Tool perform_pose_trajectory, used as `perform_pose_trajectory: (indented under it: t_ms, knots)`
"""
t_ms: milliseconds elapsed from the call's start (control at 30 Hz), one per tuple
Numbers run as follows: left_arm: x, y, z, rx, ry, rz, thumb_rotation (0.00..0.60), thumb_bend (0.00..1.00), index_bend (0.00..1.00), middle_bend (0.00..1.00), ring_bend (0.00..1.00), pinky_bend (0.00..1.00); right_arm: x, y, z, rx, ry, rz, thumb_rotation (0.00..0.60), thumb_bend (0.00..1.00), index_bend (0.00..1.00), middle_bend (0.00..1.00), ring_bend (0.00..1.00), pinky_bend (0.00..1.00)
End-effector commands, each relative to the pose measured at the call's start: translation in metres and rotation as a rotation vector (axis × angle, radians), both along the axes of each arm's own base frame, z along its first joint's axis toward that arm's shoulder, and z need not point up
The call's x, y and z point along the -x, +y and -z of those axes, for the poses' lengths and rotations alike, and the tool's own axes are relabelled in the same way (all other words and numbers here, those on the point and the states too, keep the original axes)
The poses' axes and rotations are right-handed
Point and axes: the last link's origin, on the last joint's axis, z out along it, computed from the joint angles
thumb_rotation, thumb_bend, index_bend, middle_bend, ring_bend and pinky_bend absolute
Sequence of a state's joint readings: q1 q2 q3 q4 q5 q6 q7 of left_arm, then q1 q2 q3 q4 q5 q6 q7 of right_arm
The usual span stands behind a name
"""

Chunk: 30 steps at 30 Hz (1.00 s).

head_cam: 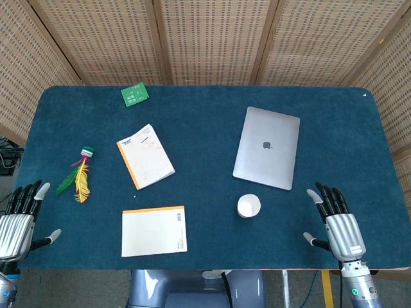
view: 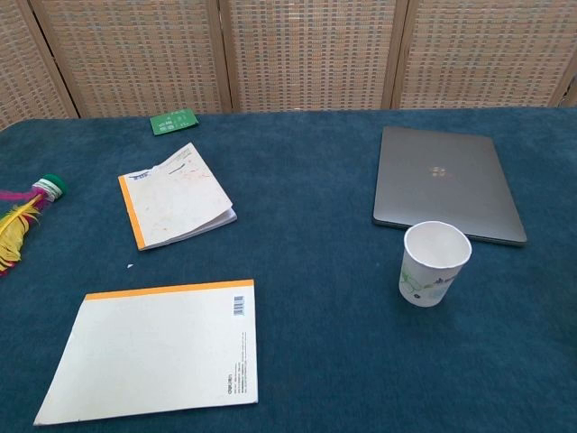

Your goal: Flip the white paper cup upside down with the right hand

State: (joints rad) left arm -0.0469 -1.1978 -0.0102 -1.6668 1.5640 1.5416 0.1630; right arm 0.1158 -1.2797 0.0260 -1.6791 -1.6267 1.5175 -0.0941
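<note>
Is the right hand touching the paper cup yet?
Apart. The head view shows the right hand open near the table edge, with bare blue cloth between it and the upright paper cup.

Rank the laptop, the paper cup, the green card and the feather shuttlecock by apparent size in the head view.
1. Laptop, clearly largest.
2. Feather shuttlecock.
3. Paper cup and green card look about equal; I won't rank them.
</note>
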Motion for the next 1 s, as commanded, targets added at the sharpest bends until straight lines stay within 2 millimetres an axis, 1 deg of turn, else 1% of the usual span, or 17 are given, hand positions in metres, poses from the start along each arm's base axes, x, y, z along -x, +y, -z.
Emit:
perform_pose_trajectory:
  t_ms: [33,200,433,533,667,733,900,1000]
  knots:
    - [0.0,0.0,0.0,0.002,0.001,0.001,0.6,0.14,0.0,0.0,0.0,0.0,-0.001,0.0,0.0,-0.003,0.002,0.003,0.6,0.2,0.0,0.0,0.0,0.0]
    - [0.0,0.0,-0.001,0.002,-0.005,-0.002,0.6,0.14,0.0,0.0,0.0,0.0,-0.004,0.002,0.002,-0.015,0.008,0.0,0.6,0.2,0.04,0.0,0.0,0.0]
    - [-0.001,-0.001,0.0,0.007,-0.008,0.0,0.6,0.14,0.0,0.0,0.0,0.0,-0.031,-0.008,0.007,-0.048,0.03,-0.03,0.6,0.2,0.08,0.0,0.0,0.0]
    - [-0.002,-0.001,0.001,0.011,-0.009,0.003,0.6,0.14,0.0,0.0,0.0,0.0,-0.051,-0.022,0.015,-0.091,0.017,-0.027,0.6,0.2,0.09,0.0,0.0,0.0]
    - [-0.002,-0.001,0.001,0.013,-0.009,0.003,0.6,0.14,0.0,0.0,0.0,0.0,-0.068,-0.032,0.024,-0.14,0.015,-0.019,0.6,0.2,0.1,0.0,0.0,0.0]
    - [-0.001,-0.001,0.001,0.015,-0.013,0.0,0.6,0.14,0.0,0.0,0.0,0.0,-0.08,-0.037,0.034,-0.172,0.029,-0.02,0.6,0.22,0.12,0.0,0.0,0.0]
    - [-0.001,0.0,0.001,0.016,-0.016,0.001,0.6,0.14,0.0,0.0,0.0,0.0,-0.095,-0.04,0.048,-0.208,0.061,-0.003,0.6,0.23,0.17,0.0,0.0,0.0]
    - [-0.001,-0.001,0.001,0.017,-0.018,0.003,0.6,0.14,0.0,0.0,0.0,0.0,-0.103,-0.043,0.061,-0.238,0.088,0.006,0.6,0.23,0.19,0.0,0.0,0.0]
